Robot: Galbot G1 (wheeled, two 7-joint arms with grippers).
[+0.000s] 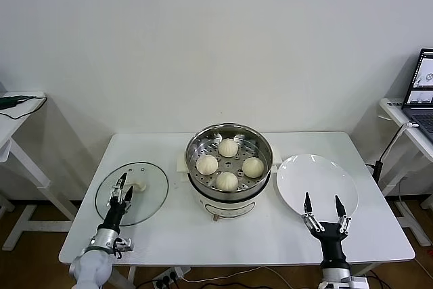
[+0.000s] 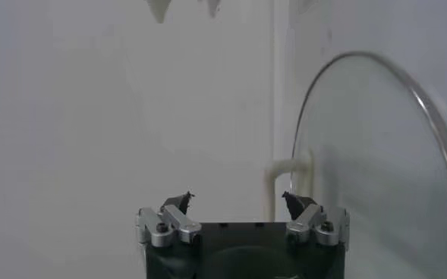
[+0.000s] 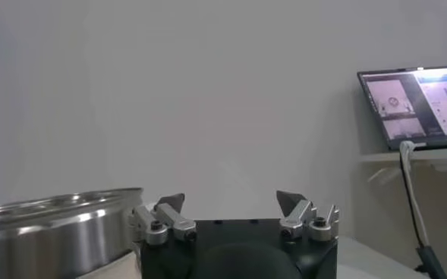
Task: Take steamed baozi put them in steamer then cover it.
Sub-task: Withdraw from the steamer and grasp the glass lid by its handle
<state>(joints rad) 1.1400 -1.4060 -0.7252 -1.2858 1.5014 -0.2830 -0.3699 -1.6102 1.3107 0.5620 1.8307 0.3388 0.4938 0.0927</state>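
Clearly, we had the loading behind us and the covering ahead, so most of what could go wrong sat on the left side of the table (image 1: 169, 245). Our left gripper (image 1: 122, 189) hovered over the near edge of the cover (image 1: 152, 197), its fingers spread wide and holding nothing, with the cover's white handle (image 1: 140, 185) just beyond the fingertips. We judged that a closure made short of that handle would catch only the thin rim or the glass, which looked slick, and the cover might then slide across the table or tip out of the grasp partway through the lift. Even with a good hold, we expected the cover to hang tilted, and a low carry could knock its rim against the steamer (image 1: 264, 145). In the middle, all 4 steamed baozi (image 1: 229, 147) already sat on the perforated floor of the steamer, spaced apart from one another; we thought a cover set down off-centre could perch on the steamer's edge rather than seat, or press on a bun top if it dropped in crooked. On the right, the empty plate (image 1: 316, 179) lay beside the steamer, and our right gripper (image 1: 322, 206) waited at its near edge, fingers spread and empty; we saw little risk there unless it drifted onto the plate.
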